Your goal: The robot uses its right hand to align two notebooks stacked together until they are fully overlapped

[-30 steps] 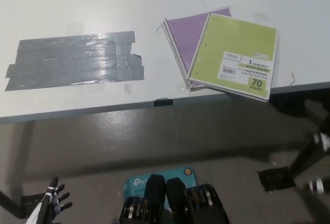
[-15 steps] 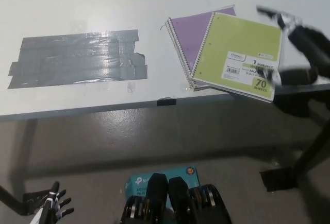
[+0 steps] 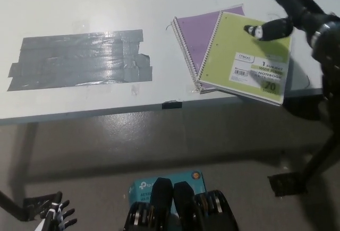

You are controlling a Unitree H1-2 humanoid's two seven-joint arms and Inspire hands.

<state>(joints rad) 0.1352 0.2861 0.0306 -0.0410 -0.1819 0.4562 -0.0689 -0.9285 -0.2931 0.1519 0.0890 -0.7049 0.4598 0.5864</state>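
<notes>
Looking steeply down in the head view, a white table carries two spiral notebooks near its front right edge. The green notebook lies on top of the purple notebook, tilted and shifted to the right, so the purple cover shows along the left and top; the two are not aligned. The green notebook's lower right corner juts slightly over the table edge.

The black right hand enters from the upper right, positioned over the top right part of the green notebook. Its fingers are spread and hold nothing; one fingertip appears over the green cover, but well above it and not touching.

A patch of grey duct tape covers the table's left area, well apart from the notebooks.

The white left hand rests at the lower left corner, below table level, fingers apart, holding nothing.

A teal box sits on the floor at bottom centre.
</notes>
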